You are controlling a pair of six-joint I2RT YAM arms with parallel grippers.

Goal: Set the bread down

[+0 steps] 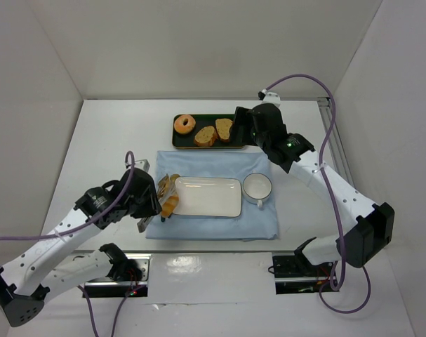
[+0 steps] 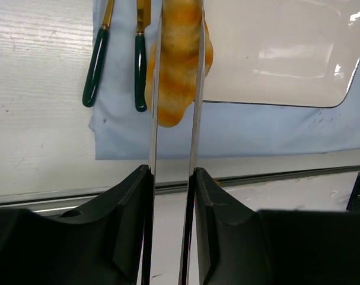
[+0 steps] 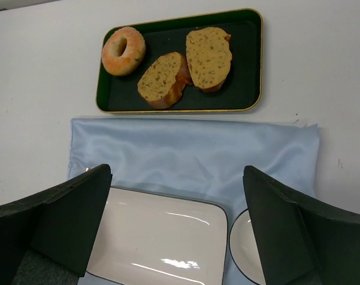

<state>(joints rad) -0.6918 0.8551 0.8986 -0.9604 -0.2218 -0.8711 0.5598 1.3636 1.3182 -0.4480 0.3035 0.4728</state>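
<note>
left tool clamps bread | bread overlaps plate edge, apparently

Lighting bright, even and diffuse from above; shadows faint and soft-edged. Glare streaks noted on the glossy white rectangular plate and on the white tabletop at its near edge. Golden-orange oblong bread roll sharp. Black fingers close to the right wrist lens slightly soft.
</note>
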